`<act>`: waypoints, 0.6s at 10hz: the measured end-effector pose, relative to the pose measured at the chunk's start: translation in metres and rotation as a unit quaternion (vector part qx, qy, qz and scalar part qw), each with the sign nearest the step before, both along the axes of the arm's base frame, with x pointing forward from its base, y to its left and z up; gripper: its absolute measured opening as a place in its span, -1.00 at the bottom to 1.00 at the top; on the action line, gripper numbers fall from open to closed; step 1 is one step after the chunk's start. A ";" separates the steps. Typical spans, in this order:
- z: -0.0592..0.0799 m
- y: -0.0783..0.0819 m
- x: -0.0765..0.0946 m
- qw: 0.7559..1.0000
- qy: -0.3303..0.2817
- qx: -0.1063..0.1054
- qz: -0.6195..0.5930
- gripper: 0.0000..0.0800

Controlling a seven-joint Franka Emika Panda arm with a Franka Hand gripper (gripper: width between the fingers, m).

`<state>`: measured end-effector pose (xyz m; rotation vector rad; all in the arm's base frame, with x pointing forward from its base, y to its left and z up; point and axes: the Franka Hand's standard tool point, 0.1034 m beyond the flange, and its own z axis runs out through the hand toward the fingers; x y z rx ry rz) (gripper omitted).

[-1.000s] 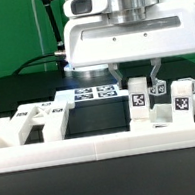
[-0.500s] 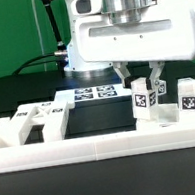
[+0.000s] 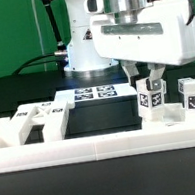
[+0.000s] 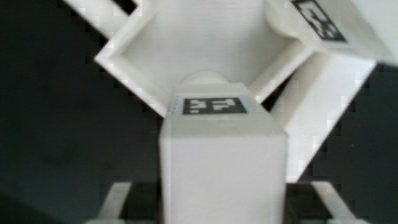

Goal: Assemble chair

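My gripper [image 3: 148,81] is shut on an upright white chair piece [image 3: 151,99] with a black-and-white tag, and holds it at the exterior view's right just behind the white border rail [image 3: 93,147]. In the wrist view this piece [image 4: 221,150] fills the middle between my fingers [image 4: 121,200], with its tag on an upright side. Behind it lies a larger angled white chair part [image 4: 151,50]. A second tagged chair piece [image 3: 194,96] stands close at the right. More white chair parts [image 3: 38,117] lie at the left.
The marker board [image 3: 92,90] lies flat on the black table behind the parts, near the arm's base. The border rail runs along the front and up both sides. A green wall stands behind.
My gripper has moved to the exterior view's right with the tagged piece. The second tagged piece at the right has also shifted right.
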<state>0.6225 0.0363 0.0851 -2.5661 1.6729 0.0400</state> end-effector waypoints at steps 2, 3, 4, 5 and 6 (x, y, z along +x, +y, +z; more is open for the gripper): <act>0.000 0.004 0.000 0.998 0.005 0.004 -0.063 -0.27; 0.000 0.005 0.000 0.995 0.008 0.005 -0.097 -0.27; 0.000 0.006 0.000 0.995 0.008 0.005 -0.104 -0.27; 0.000 0.006 0.000 0.995 0.008 0.005 -0.094 -0.27; 0.000 0.007 0.000 0.997 0.006 0.005 -0.078 -0.27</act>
